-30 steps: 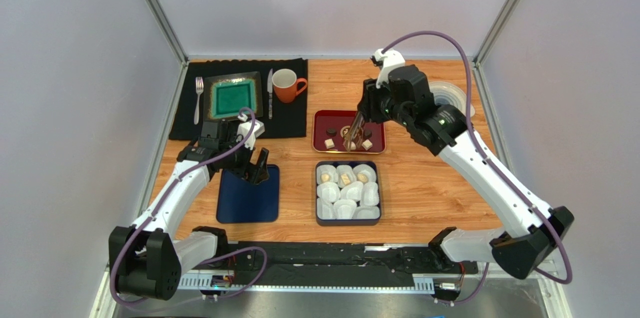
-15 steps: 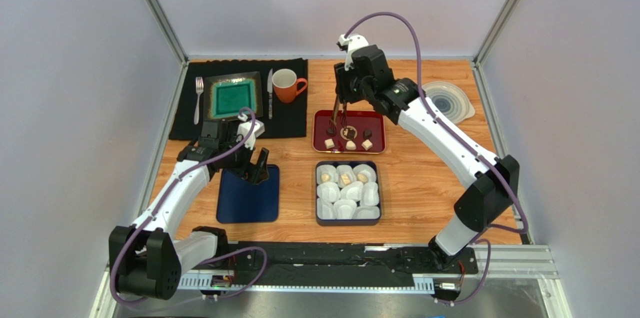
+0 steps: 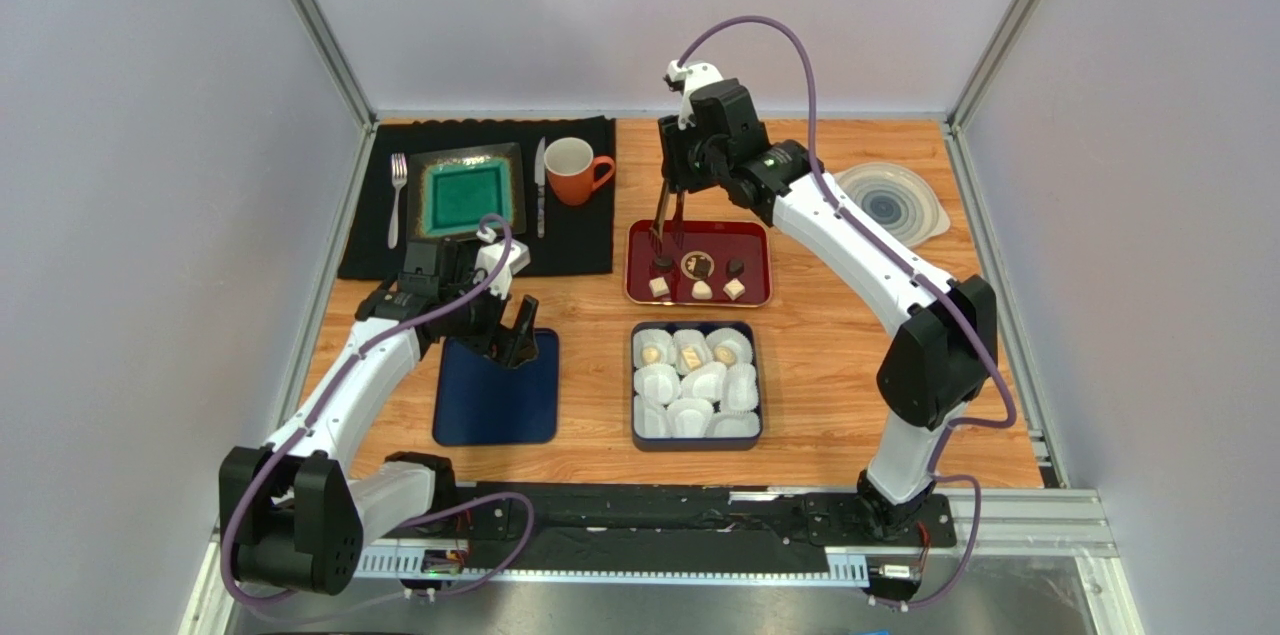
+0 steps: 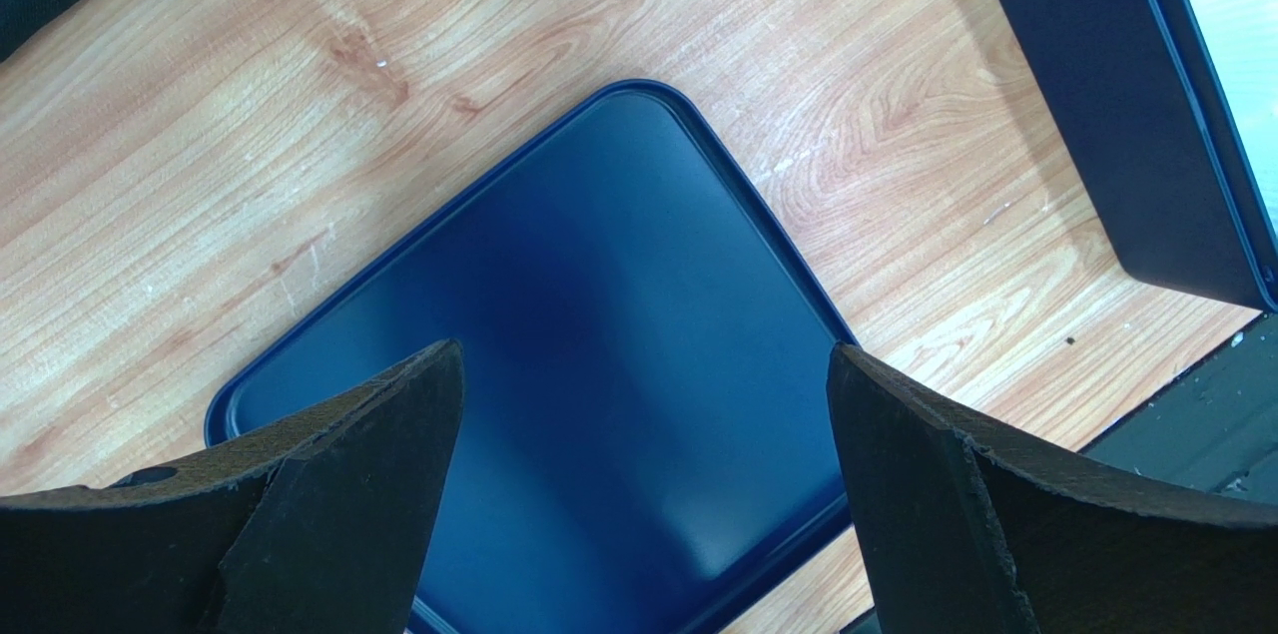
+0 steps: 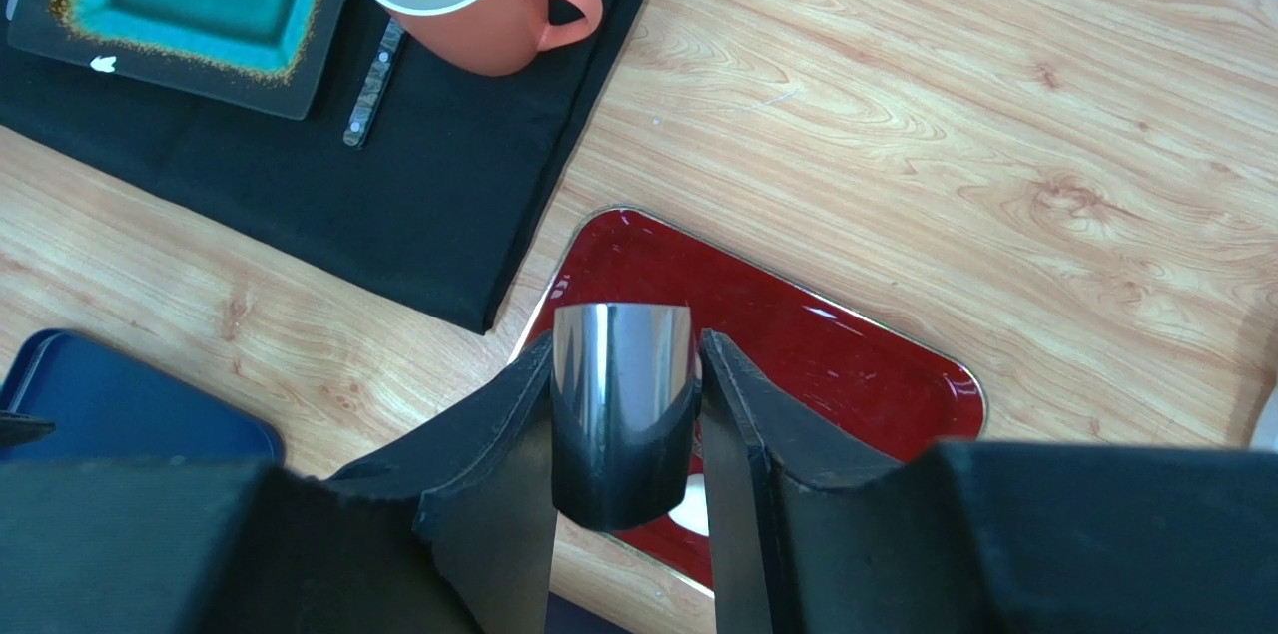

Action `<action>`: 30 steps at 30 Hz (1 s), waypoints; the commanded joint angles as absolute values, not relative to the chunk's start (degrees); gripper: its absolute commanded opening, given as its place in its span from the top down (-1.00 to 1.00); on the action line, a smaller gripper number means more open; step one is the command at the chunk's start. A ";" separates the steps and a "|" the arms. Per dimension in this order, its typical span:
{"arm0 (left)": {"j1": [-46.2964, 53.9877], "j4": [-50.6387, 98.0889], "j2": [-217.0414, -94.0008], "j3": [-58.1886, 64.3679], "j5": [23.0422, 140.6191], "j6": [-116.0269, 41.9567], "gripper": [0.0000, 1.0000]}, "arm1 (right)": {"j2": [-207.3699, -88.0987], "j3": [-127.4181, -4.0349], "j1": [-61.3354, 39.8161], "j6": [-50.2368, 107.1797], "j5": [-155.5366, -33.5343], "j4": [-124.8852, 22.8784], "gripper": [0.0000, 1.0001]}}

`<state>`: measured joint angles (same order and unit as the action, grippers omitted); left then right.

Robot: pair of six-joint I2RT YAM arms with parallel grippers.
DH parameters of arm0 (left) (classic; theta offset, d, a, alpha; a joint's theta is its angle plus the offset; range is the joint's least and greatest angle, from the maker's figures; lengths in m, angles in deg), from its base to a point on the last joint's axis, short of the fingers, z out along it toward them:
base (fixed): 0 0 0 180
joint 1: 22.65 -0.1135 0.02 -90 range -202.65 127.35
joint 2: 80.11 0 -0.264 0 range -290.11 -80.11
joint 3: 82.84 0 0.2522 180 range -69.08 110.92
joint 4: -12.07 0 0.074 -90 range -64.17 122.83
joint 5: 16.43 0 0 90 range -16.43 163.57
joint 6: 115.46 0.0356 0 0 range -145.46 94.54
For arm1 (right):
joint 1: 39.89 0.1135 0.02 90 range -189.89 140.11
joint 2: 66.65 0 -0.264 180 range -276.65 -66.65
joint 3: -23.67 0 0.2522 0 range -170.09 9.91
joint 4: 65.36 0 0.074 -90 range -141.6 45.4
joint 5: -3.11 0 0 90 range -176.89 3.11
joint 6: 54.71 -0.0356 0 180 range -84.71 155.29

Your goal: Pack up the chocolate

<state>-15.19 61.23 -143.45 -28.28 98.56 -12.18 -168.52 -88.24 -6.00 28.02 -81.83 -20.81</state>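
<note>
Several dark and cream-white chocolates [image 3: 702, 289] lie on the red tray [image 3: 754, 236]. My right gripper [image 3: 679, 190] hangs over the tray's left part, shut on shiny metal tongs [image 3: 666, 226] that point down beside a dark chocolate [image 3: 661, 262]. In the right wrist view the tongs [image 5: 623, 410] fill the gap between the fingers of the right gripper [image 5: 626, 350], above the red tray [image 5: 855, 357]. Three chocolates [image 3: 691, 358] sit in white paper cups in the dark blue box [image 3: 637, 410]. My left gripper [image 3: 511, 332] is open over the blue lid [image 4: 570, 365].
A black placemat [image 3: 579, 238] at the back left carries a teal plate [image 3: 467, 194], fork [image 3: 397, 197], knife [image 3: 540, 185] and orange mug [image 3: 571, 170]. A clear round dish [image 3: 894, 200] lies at the back right. The box's dark wall [image 4: 1110, 110] shows right of the lid.
My right arm has swung left and farther back, carrying the tongs from the tray's middle to its left side. The left arm has not moved.
</note>
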 commanded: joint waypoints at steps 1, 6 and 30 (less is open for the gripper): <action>-15.36 60.46 -143.31 -25.93 99.23 -11.39 -0.98 | -169.40 -91.34 -6.22 27.64 -83.99 -24.26 0.23; -15.36 60.37 -143.40 -26.01 99.23 -11.48 -0.98 | -169.75 -90.38 -6.23 27.20 -84.96 -24.70 0.22; -15.36 60.81 -143.13 -25.49 98.97 -10.78 -0.98 | -170.89 -87.57 -7.10 27.99 -85.22 -24.70 0.23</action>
<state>-15.19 61.23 -143.45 -28.00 98.54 -12.02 -171.58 -88.26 -6.63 27.65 -84.98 -22.08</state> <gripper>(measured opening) 0.990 0.390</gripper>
